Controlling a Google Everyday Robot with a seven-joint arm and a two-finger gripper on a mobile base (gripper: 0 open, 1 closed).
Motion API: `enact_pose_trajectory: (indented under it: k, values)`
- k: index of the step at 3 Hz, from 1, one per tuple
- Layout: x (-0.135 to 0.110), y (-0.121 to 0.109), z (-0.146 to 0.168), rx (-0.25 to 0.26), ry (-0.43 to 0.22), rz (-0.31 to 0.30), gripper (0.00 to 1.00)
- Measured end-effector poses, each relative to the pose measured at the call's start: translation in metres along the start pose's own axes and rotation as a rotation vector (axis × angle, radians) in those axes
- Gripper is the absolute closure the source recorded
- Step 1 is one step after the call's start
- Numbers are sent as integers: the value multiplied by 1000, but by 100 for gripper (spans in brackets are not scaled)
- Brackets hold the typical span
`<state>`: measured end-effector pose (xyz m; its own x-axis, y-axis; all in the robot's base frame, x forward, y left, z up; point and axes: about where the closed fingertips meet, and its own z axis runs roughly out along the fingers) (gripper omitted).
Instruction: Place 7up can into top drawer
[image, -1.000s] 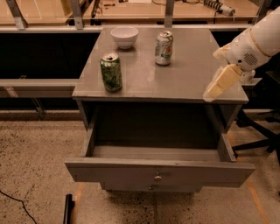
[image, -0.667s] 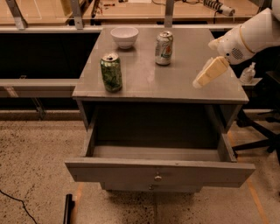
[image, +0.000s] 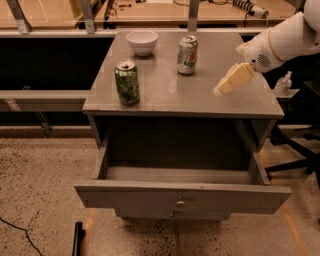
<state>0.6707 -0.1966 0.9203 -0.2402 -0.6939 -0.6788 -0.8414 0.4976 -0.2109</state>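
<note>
Claw (image: 226, 86): shifted left over the table (image: 165, 92) within the last second, now hovering right of the 7up can (image: 187, 55), apart from it. Carries nothing; fully open.
7up can: upright near table rear, untouched.
Top drawer (image: 150, 195): pulled open below.
Stage, as judged: approach to grasp; lift and drop pending.

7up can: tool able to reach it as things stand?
Probably yes: the tool hovers over the cabinet top beside the 7up can, nothing between them; green can and white bowl sit on the can's other side.
</note>
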Motion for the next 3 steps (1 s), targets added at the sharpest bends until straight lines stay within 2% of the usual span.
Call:
enact_pose_trajectory:
  k: [1, 2, 3]
  values:
    - [-20, -24, 42, 20, -74, 38, 0]
    - [-54, -59, 63, 42, -180, 59, 0]
    - [-80, -81, 83, 37, -232, 69, 0]
